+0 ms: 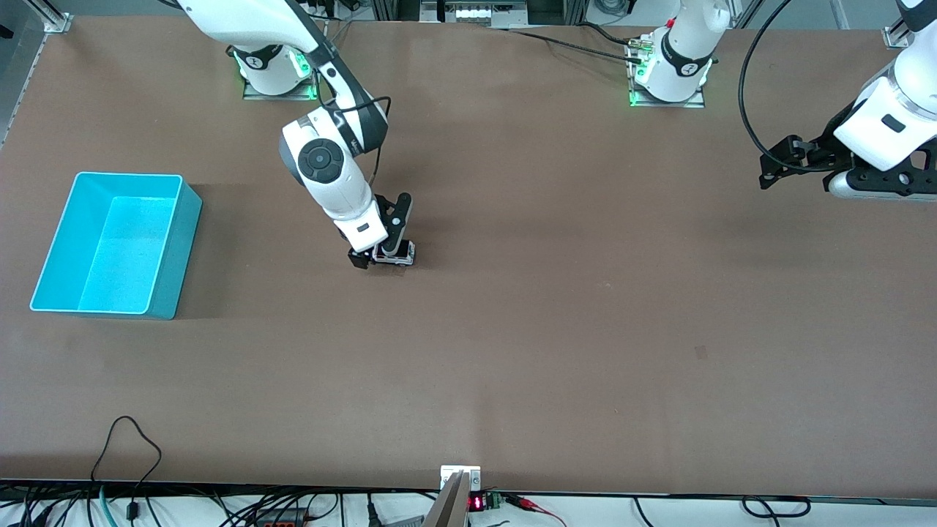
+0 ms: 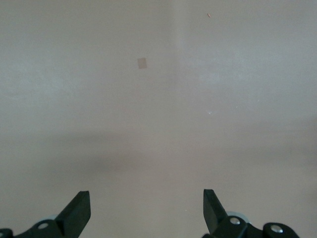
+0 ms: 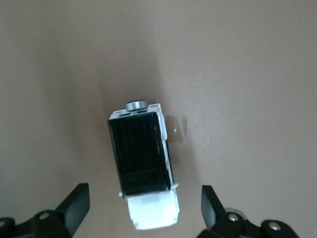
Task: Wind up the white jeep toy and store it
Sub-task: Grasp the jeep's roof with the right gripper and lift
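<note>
jeep: white jeep toy [image 1: 396, 253] sits on the table [image 1: 556, 307], upper-left-centre of the front view, wheels down, black roof up.
right claw: right gripper [image 1: 381, 258] is low over the jeep, jaws spread wide, nothing held; in the right wrist view the jeep [image 3: 143, 163] lies between the fingertips [image 3: 77, 198], neither pad touching.
alignment: the body sits slightly skewed to the jaw line and a bit off-centre toward one finger.
left claw: left gripper [image 2: 147, 208] waits over bare table at the right edge of the front view, jaws wide apart, empty.
bin: blue bin [image 1: 165, 249] at left of the front view, well apart from the jeep.
step: likely the grasp before winding.
how: square up to the body, drop so the pads meet the flat sides below the roof, close gently, keep wheels on the table for the pull-back.
</note>
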`<state>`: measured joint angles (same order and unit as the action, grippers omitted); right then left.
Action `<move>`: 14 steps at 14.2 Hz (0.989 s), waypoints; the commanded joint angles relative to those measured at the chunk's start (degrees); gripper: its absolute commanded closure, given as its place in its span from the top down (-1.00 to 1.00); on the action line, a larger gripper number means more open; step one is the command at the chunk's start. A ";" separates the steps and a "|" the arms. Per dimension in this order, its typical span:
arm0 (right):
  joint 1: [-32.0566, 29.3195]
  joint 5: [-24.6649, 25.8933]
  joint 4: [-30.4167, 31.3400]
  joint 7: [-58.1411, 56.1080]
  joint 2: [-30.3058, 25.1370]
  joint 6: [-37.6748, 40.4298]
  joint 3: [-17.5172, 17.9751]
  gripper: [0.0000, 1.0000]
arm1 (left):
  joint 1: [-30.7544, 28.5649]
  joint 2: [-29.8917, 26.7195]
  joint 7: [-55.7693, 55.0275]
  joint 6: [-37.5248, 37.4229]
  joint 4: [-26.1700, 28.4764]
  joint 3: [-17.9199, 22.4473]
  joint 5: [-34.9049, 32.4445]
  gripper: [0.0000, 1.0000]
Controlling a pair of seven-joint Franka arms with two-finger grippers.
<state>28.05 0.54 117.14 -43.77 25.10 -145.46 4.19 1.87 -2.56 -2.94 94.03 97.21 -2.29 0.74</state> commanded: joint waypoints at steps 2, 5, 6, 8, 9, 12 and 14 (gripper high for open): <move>1.13 -0.01 0.20 -1.32 2.75 -5.00 -0.32 1.00 | -0.02 -0.08 0.39 -1.57 -1.14 -0.17 -1.09 1.00; 1.13 -0.01 0.11 -1.23 3.81 -6.59 -0.32 1.00 | -0.02 -0.08 0.39 -1.75 -1.14 -0.17 -1.18 1.00; 1.22 -0.01 0.11 -0.80 3.90 -6.68 -0.32 1.00 | -0.02 -0.08 0.39 -1.75 -1.14 -0.17 -1.18 1.00; 1.83 0.25 -0.07 -1.32 3.81 -6.59 -0.32 0.15 | -0.02 -0.08 0.48 -1.75 -1.14 -0.17 -1.18 1.00; 2.10 0.25 -0.07 -1.32 3.81 -6.50 -0.41 -0.39 | -0.02 -0.08 0.39 -1.75 -1.14 -0.17 -1.18 1.00; 2.10 0.08 -0.50 -0.27 3.29 -6.06 -0.32 -1.00 | -0.02 -0.08 0.39 -1.75 -1.14 -0.17 -1.18 1.00; 1.67 -0.01 -1.03 -0.27 1.54 -3.97 -0.50 -1.00 | -0.02 -0.08 0.56 -1.83 -1.14 -0.26 -1.18 1.00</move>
<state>29.68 0.55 116.58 -44.20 28.80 -151.42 4.16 1.86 -2.56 -2.94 93.48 97.14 -2.29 0.74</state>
